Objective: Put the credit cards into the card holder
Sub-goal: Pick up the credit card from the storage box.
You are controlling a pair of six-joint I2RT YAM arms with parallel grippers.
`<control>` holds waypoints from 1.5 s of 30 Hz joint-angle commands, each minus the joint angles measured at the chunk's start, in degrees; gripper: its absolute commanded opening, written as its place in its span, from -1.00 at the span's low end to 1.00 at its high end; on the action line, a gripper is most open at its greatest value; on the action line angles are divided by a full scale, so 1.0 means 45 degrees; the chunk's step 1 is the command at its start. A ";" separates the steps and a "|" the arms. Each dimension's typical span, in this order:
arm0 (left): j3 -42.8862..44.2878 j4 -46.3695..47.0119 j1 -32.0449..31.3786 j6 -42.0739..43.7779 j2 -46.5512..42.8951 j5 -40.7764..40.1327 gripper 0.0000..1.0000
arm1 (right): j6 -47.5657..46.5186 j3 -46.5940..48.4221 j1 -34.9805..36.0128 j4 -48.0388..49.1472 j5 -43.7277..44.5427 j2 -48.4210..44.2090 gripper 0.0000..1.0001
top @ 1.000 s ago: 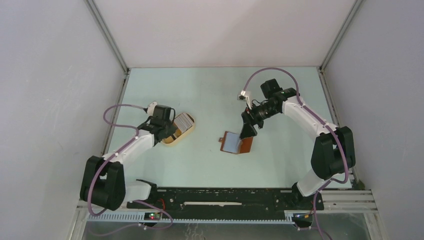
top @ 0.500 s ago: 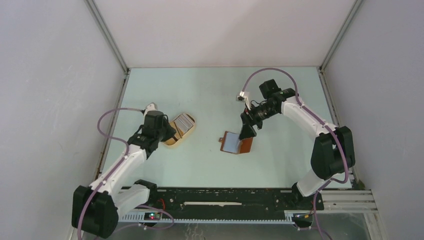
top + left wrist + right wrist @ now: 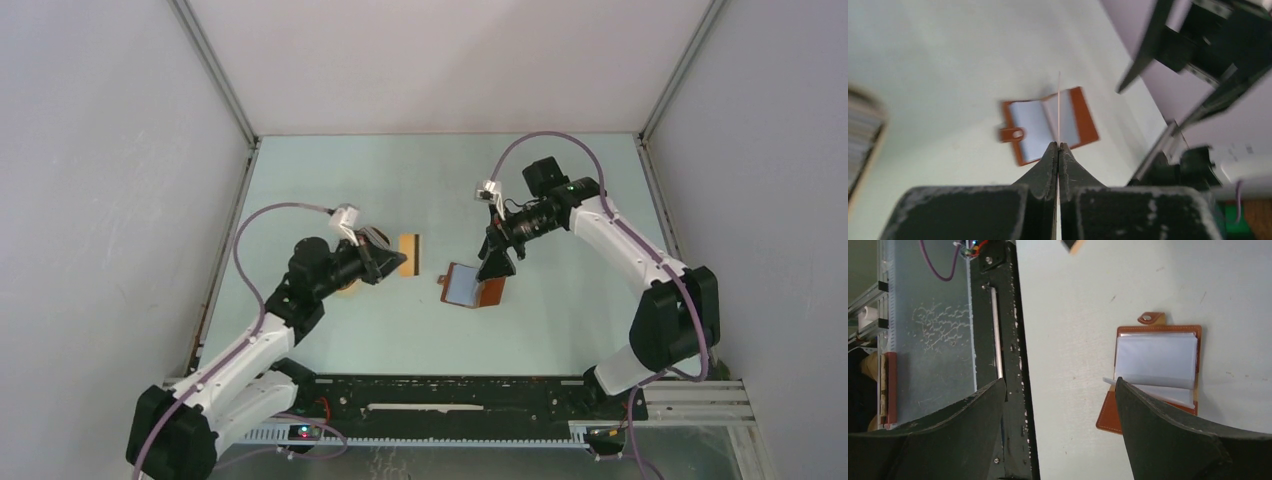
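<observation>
The card holder (image 3: 472, 285) lies open on the table, reddish-brown with bluish-grey pockets and its strap tab to the left. My left gripper (image 3: 385, 262) is shut on an orange credit card (image 3: 408, 243) and holds it in the air left of the holder. In the left wrist view the card (image 3: 1059, 107) shows edge-on between the closed fingertips, in line with the holder (image 3: 1033, 125). My right gripper (image 3: 497, 262) is open over the holder's right half. In the right wrist view one finger (image 3: 1168, 435) lies over the holder's (image 3: 1158, 365) pockets. The other cards (image 3: 855, 127) stand in a tray.
The tan oval tray (image 3: 875, 135) sits left of the holder, mostly hidden under my left arm in the top view. The black base rail (image 3: 1008, 340) runs along the table's near edge. Grey walls enclose the table on three sides.
My left arm has left the tray and swung right toward the holder with the orange card in its grip. My right gripper has stayed open at the holder.
</observation>
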 commanded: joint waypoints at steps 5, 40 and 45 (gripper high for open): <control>0.0453 0.5001 -0.2182 0.1977 0.1367 0.2562 -1.00 | 0.0170 -0.0038 -0.0316 0.0460 -0.1881 -0.1645 0.79; 0.0850 0.9469 -0.3641 -0.0187 0.4435 0.3106 -1.00 | 0.1494 -0.0435 -0.0260 0.1630 -0.3652 -0.1108 0.16; 0.0816 0.9668 -0.3671 -0.0265 0.4554 0.3170 -1.00 | 0.1660 -0.0433 -0.0392 0.1711 -0.3932 -0.1168 0.03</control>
